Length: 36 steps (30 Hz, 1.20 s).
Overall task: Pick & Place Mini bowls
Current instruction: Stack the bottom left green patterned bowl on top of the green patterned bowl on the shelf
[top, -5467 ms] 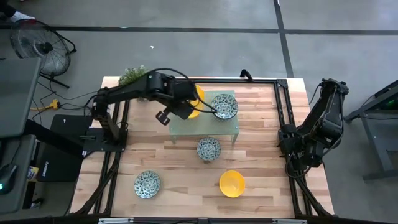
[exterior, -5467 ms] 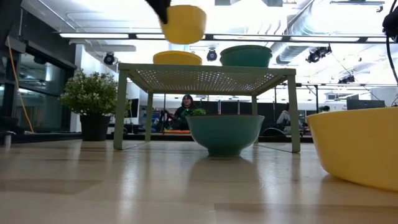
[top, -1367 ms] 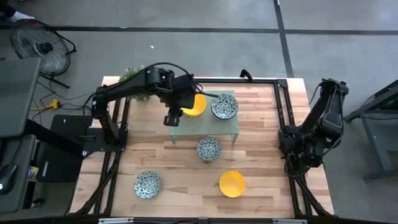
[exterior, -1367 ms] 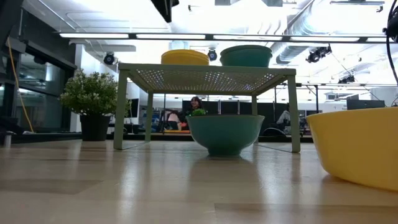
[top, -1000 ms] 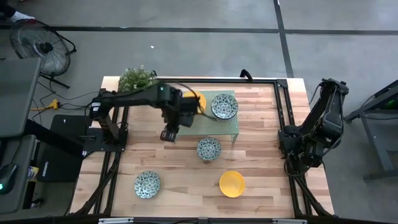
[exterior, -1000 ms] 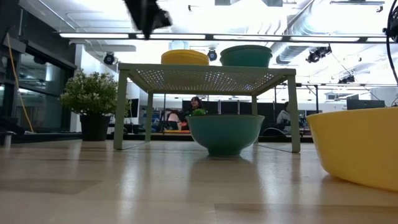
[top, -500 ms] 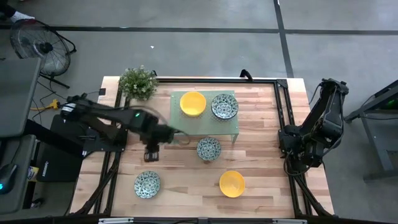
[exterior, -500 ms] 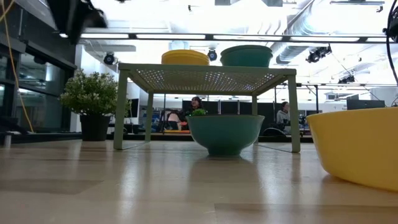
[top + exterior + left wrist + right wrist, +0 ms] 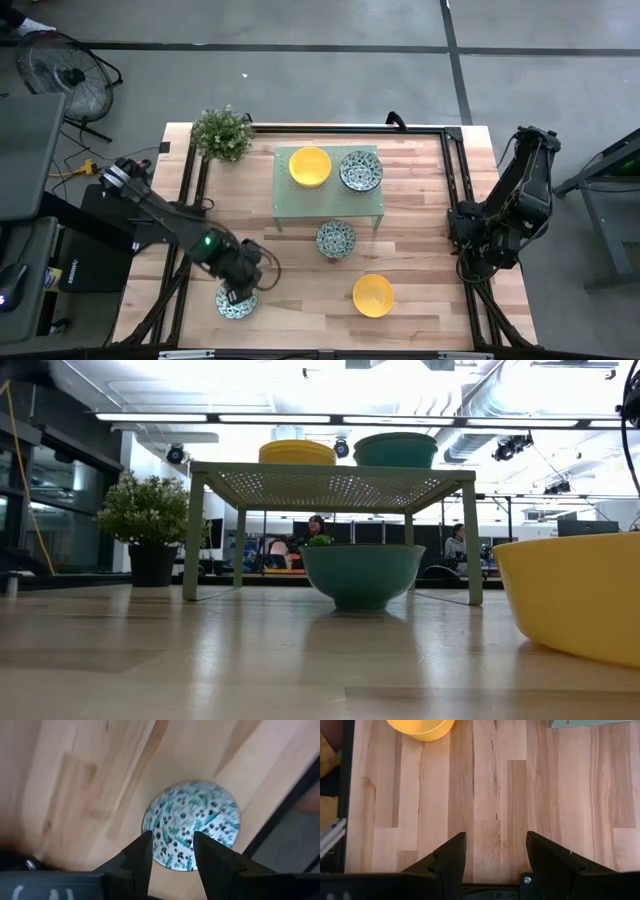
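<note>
A patterned mini bowl [image 9: 192,825] sits on the table near its front left [image 9: 229,305]. My left gripper [image 9: 172,851] hangs open right above it, pointing down, with the bowl's near rim showing between the fingers; I see no touch. On the pale green stand [image 9: 328,200] sit a yellow bowl [image 9: 311,166] and a patterned bowl [image 9: 360,170]. Another patterned bowl [image 9: 336,238] rests on the table in front of the stand, and a yellow bowl [image 9: 372,295] near the front edge. My right gripper [image 9: 495,851] waits open at the table's right side.
A small leafy plant [image 9: 222,132] stands at the far left corner. A black frame rail [image 9: 190,200] runs along the table's left side, close to my left arm. Bare wood lies between the near left bowl and the near yellow bowl.
My left gripper has swung away from the stand toward the table's near left, sinking and rolling about its own axis, and now hangs over the near left patterned bowl. Its fingers have opened. The yellow bowl it held above the stand now sits on the stand.
</note>
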{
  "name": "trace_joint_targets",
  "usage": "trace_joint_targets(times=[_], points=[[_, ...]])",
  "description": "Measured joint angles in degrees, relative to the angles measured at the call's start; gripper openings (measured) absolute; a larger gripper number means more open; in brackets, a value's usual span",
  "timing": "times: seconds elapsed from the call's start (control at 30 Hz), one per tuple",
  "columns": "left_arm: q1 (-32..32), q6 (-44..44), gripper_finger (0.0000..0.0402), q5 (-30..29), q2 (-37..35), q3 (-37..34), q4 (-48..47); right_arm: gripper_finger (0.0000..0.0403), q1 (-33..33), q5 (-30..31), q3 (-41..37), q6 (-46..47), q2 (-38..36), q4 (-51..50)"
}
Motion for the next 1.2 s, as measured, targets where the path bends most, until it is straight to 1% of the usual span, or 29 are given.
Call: trace_joint_targets(times=[0.07,0.23,0.53,0.7,0.97,1.03,1.2], points=[[-2.18,-4.29,0.0138,-0.11,0.33,-0.44,0.18,0.0195,0.0,0.14,0.0,0.15,0.0,0.39],[-5.49,-9.85,0.0138,-1.52,3.61,-1.49,-0.35,0.0195,0.01,0.44,0.0,-0.07,0.0,1.81],[-9.31,-24.19,0.0138,3.7,7.28,-4.06,-0.11,0.0195,0.02,0.26,0.02,-0.13,0.75,7.47],[-10.17,-31.05,0.0138,2.12,7.24,-4.02,0.77,0.0195,0.04,-1.92,0.02,0.33,1.88,8.68],[-10.08,-36.18,0.0138,4.42,7.24,-4.06,0.09,0.0195,0.04,-3.49,0.02,0.88,4.15,11.04],[-10.06,-36.63,0.0138,5.29,7.24,-4.06,-0.54,0.0195,0.02,-3.8,0.02,0.92,4.77,11.66],[-10.04,-36.7,0.0138,5.07,7.24,-4.06,-0.74,0.0195,0.04,-4.65,0.02,0.92,6.21,13.15]])
